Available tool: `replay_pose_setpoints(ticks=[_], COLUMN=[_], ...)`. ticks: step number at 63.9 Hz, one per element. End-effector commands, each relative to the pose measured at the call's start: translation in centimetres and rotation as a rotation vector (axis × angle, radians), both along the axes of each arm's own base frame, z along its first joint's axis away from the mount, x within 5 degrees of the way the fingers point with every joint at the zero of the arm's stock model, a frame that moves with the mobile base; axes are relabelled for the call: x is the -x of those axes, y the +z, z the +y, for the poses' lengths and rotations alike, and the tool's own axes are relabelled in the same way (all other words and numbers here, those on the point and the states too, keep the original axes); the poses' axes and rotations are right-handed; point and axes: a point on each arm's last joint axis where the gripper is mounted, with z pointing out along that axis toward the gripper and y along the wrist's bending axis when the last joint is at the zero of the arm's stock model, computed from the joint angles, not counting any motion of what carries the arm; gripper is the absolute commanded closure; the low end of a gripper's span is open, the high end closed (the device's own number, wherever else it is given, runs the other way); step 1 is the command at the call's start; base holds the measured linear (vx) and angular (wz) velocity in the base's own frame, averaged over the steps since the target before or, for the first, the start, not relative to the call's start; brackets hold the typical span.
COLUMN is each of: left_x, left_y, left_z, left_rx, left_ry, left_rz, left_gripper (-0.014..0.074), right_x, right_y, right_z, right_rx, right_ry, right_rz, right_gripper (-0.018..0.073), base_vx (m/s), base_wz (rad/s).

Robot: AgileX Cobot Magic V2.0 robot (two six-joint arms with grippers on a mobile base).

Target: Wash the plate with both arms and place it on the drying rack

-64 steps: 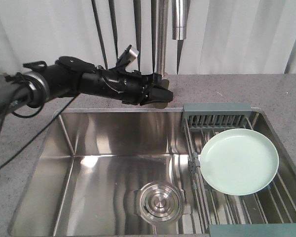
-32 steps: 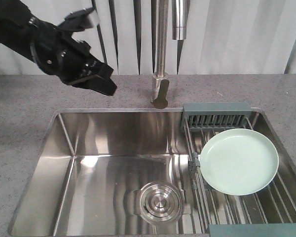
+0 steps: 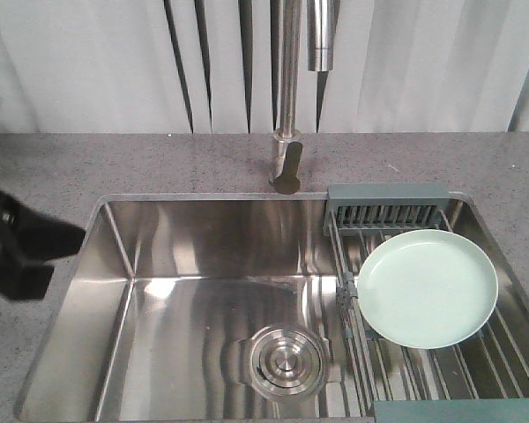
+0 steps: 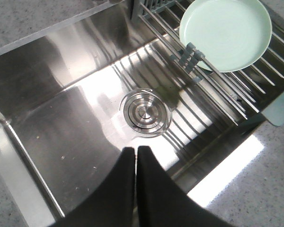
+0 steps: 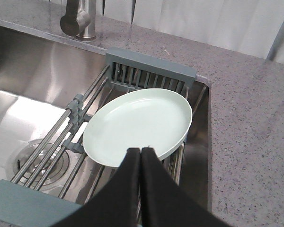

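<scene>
Left arm point(image 3: 13, 256) withdrawing from the faucet point(image 3: 286, 167), plate point(image 3: 428, 288) lying flat on the drying rack point(image 3: 383, 207).
Both grippers, left point(image 4: 135, 153) and right point(image 5: 140, 153), are closing on nothing; the task looks finished.

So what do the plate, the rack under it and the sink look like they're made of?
The plate looks like matte plastic or melamine: flat mint green, no glare. The rack seems to be steel wire bars with dull grey-green plastic end pieces. The sink is most likely brushed stainless steel, given its streaky mirror-like reflections.
</scene>
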Motion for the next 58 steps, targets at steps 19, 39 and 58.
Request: replay_pose_setpoints(ticks=[19, 39, 58], left_x=[5.0, 5.7, 5.4], left_y=[-5.9, -6.8, -6.8], left_z=[2.0, 1.9, 2.2], left_rx=[0.075, 0.048, 0.004], left_ry=[0.122, 0.084, 0.087], left_rz=[-0.124, -0.038, -0.089], left_gripper=[0.0602, 0.0602, 0.0602], right_x=[-0.2, -0.2, -0.2], right_y=[1.4, 1.4, 1.4], right_z=[0.0, 0.0, 0.0], right_rx=[-0.004, -0.004, -0.004], right_ry=[0.0, 0.0, 0.0], right_rz=[-0.09, -0.09, -0.09], right_gripper=[0.0561, 0.0561, 0.0561], base_vx=[0.0, 0.0, 0.0], base_wz=[0.0, 0.0, 0.0])
